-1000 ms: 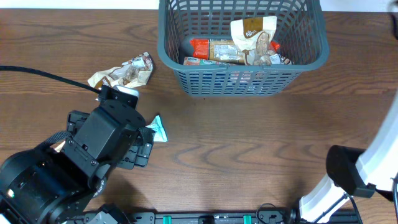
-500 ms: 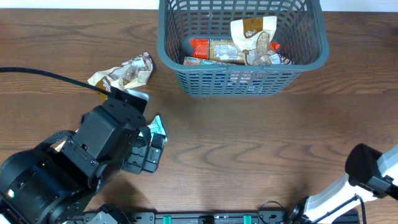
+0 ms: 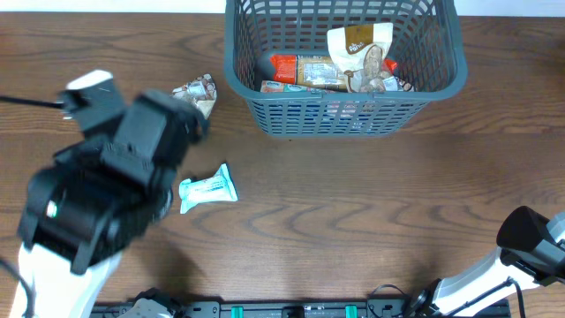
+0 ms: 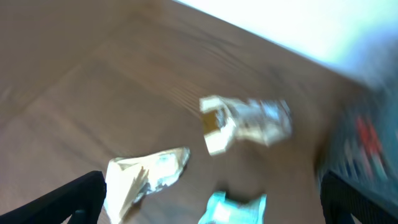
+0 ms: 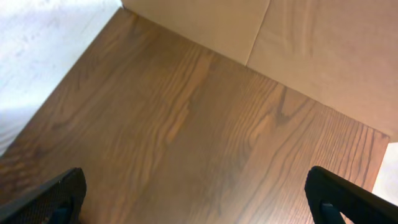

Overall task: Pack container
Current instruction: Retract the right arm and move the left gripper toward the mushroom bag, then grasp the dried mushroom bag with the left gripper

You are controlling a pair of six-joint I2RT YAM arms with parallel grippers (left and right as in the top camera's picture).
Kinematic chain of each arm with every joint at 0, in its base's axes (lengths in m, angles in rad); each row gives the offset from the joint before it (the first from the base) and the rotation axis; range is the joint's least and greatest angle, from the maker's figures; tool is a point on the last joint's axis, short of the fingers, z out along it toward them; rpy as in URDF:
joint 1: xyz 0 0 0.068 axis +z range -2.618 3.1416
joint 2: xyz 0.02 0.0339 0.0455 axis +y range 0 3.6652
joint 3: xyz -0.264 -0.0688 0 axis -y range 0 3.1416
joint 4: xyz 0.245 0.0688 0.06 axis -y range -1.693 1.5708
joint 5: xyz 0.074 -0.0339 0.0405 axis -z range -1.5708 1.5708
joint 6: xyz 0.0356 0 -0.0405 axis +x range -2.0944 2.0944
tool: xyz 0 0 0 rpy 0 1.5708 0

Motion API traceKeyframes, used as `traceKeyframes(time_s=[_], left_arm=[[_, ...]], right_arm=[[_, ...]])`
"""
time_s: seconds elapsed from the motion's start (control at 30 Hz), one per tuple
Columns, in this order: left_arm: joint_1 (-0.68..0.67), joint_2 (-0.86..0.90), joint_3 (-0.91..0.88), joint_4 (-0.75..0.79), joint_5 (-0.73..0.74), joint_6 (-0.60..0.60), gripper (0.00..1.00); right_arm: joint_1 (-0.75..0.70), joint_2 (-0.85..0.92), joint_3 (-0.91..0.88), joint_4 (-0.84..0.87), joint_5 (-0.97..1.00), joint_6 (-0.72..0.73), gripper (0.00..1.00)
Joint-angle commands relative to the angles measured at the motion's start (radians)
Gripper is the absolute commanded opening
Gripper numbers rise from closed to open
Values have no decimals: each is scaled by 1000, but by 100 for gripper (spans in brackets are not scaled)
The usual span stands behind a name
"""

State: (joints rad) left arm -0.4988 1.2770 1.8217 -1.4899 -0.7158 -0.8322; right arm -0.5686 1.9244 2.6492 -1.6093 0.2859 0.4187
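Observation:
The dark grey slotted container [image 3: 243,84] stands at the back centre and holds a red packet [image 3: 296,69] and a cream bag [image 3: 357,51]. A teal packet [image 3: 208,188] lies on the table left of centre. A crumpled cream-and-brown packet [image 3: 196,92] lies left of the container, partly hidden by my left arm [image 3: 115,177]. In the blurred left wrist view my left gripper [image 4: 211,190] is open and empty above the teal packet [image 4: 233,210], a cream packet [image 4: 146,177] and a brown-white packet [image 4: 245,121]. My right gripper [image 5: 194,186] is open and empty over bare wood.
The container shows as a dark blur at the right of the left wrist view [image 4: 367,124]. My right arm [image 3: 530,243] sits at the front right corner. A pale board [image 5: 280,37] borders the table in the right wrist view.
My left arm has swung up and back to the left, uncovering the teal packet. The right arm has drifted slightly right. The packets have not moved.

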Motion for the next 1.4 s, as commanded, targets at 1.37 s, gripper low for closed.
traceKeyframes(time_s=[1.37], left_arm=[[612, 612, -77, 352, 907, 1296, 99]], right_arm=[[-8, 2, -34, -32, -5, 18, 99]])
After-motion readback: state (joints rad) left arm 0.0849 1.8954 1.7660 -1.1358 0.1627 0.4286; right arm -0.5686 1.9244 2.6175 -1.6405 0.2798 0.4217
